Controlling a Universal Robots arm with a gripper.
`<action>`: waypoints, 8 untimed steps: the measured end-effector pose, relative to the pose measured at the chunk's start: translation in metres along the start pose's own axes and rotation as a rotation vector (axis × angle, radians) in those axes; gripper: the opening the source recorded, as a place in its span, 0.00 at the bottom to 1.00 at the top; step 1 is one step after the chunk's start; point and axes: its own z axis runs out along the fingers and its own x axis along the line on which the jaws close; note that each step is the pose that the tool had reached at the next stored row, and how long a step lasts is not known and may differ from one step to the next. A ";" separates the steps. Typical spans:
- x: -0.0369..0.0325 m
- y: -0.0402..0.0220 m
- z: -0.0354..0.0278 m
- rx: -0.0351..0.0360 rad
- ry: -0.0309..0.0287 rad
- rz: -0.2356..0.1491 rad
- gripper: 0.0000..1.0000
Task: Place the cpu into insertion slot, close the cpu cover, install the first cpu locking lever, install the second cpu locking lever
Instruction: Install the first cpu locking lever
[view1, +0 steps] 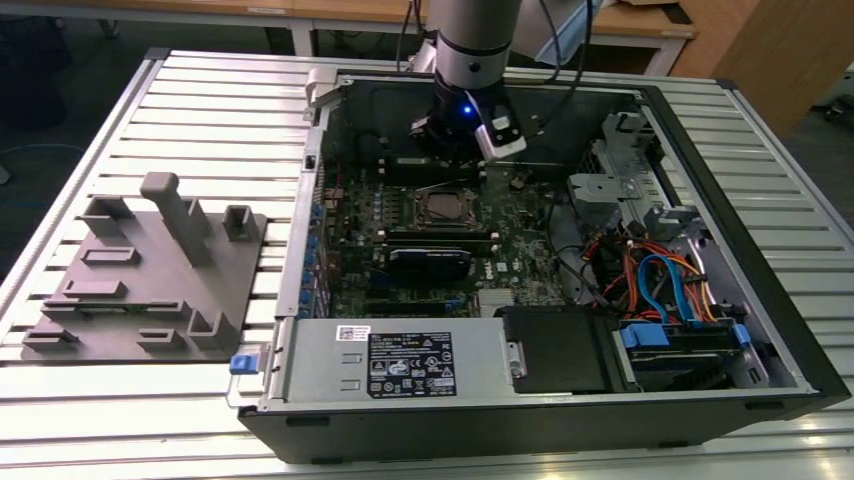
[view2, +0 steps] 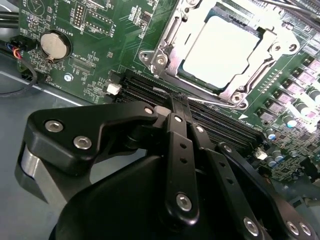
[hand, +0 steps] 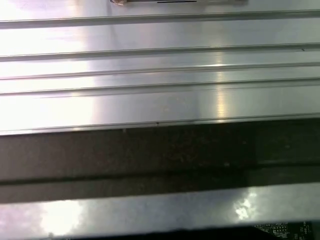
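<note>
Nearest in the exterior view: black front edge of open computer case (view1: 534, 425), lying on its side on ribbed metal table (view1: 227, 100).
Just behind that edge: silver power supply (view1: 387, 362) with white label; black drive bay (view1: 567, 350) beside it toward the exterior view's right; blue, orange and red cables (view1: 667, 285) further right.
On the table at the exterior view's left, apart from the case: grey fixture plate (view1: 147, 290) with upright posts and blocks.
Mid-case: green motherboard (view1: 441, 250), with long black memory slots (view2: 150, 92) between claw and socket in the second wrist view.
Insertion slot (view1: 442, 208) near board centre, silver-rimmed. Cpu (view2: 220, 52) seated flat inside it, pale metal top facing up. Cpu cover (view2: 165, 47) lowered around the chip as a silver frame, chip showing through the cut-out. Lever state: cannot tell.
Round coin battery (view2: 52, 46) on the board, well apart from the socket.
Claw (view2: 177, 107) black, clenched with fingers pressed together, grasping nothing, hovering over the memory slots just beside the socket.
Farthest: grey arm (view1: 470, 40) rising above the rear of the case; wooden furniture (view1: 641, 25) beyond the table.
First wrist view: ribbed table surface (hand: 160, 75) and a dark case edge (hand: 160, 155).
</note>
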 end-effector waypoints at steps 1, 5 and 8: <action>-0.0002 0.0002 0.0000 0.0001 0.0000 0.000 0.10; -0.0006 0.0006 0.0004 -0.0001 -0.0001 0.000 0.10; -0.0007 0.0006 0.0013 0.0003 -0.0002 0.000 0.10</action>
